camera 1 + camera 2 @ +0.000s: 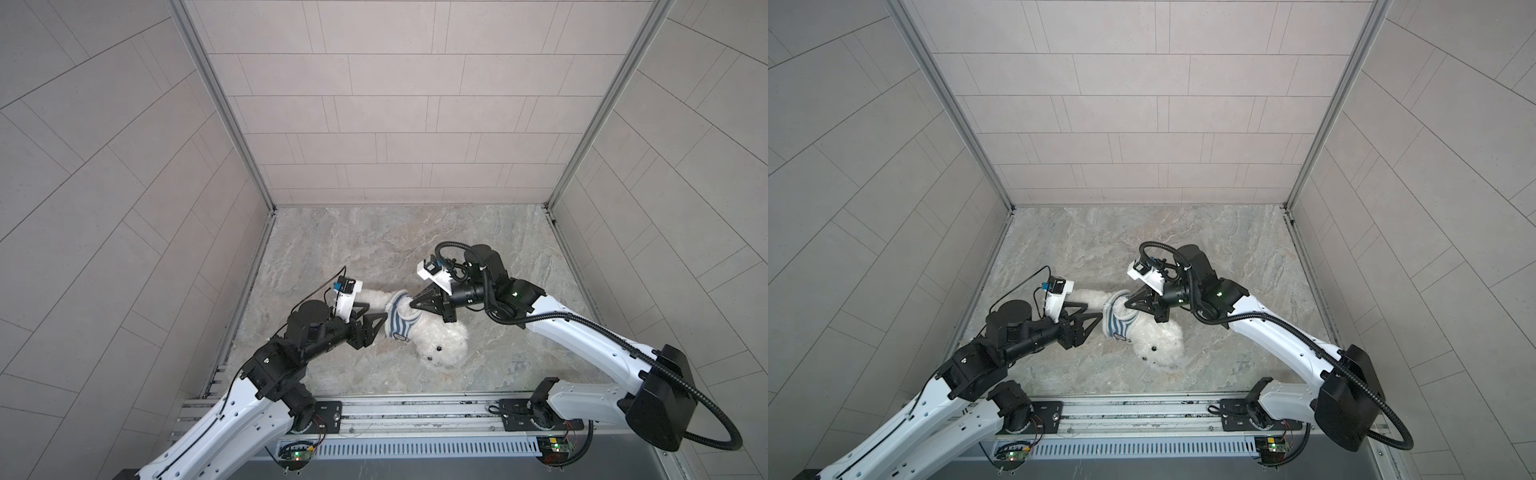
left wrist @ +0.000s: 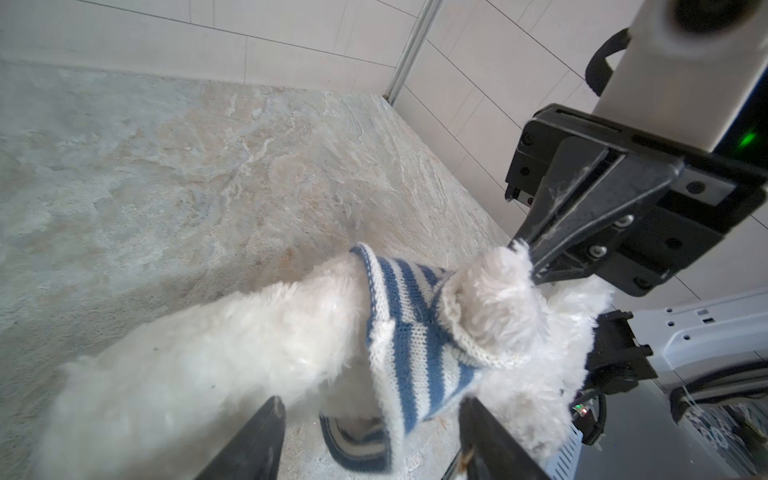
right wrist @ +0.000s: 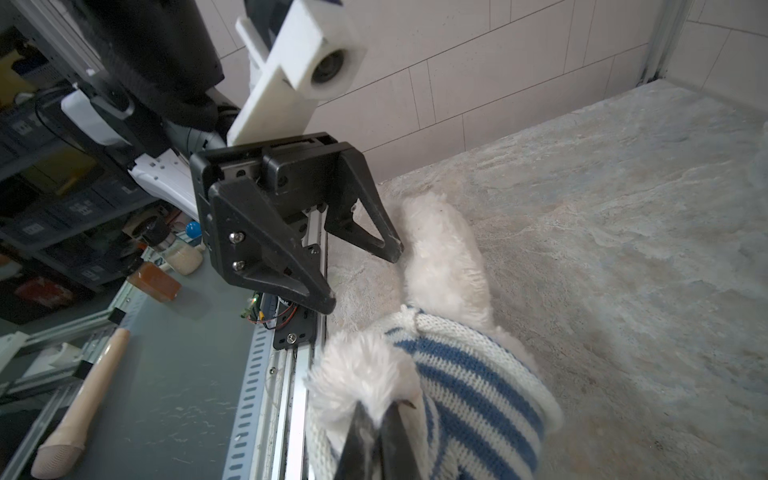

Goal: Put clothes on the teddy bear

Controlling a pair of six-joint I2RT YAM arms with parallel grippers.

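Observation:
The teddy bear (image 1: pixel 442 345) (image 1: pixel 1160 345), white and fluffy, lies on the stone-patterned table with its head toward the front rail. A blue-and-white striped shirt (image 1: pixel 400 320) (image 1: pixel 1117 322) (image 2: pixel 415 332) (image 3: pixel 478 382) sits round its torso. My right gripper (image 1: pixel 412 305) (image 1: pixel 1126 305) (image 3: pixel 384 409) is shut on the bear's paw (image 2: pixel 490 299), which pokes out of a sleeve. My left gripper (image 1: pixel 377 313) (image 1: pixel 1095 312) (image 2: pixel 372 403) stands open just left of the shirt's hem. Its fingers (image 2: pixel 266 436) flank the hem without touching it. The bear's legs (image 2: pixel 208 353) (image 3: pixel 440 249) stretch toward the back left.
Tiled walls enclose the table on three sides. A metal rail (image 1: pixel 415 411) runs along the front edge, close to the bear's head. In the right wrist view a beige microphone (image 3: pixel 83 407) lies on the grey bench beyond the rail. Bare table (image 1: pixel 395 237) lies behind the bear.

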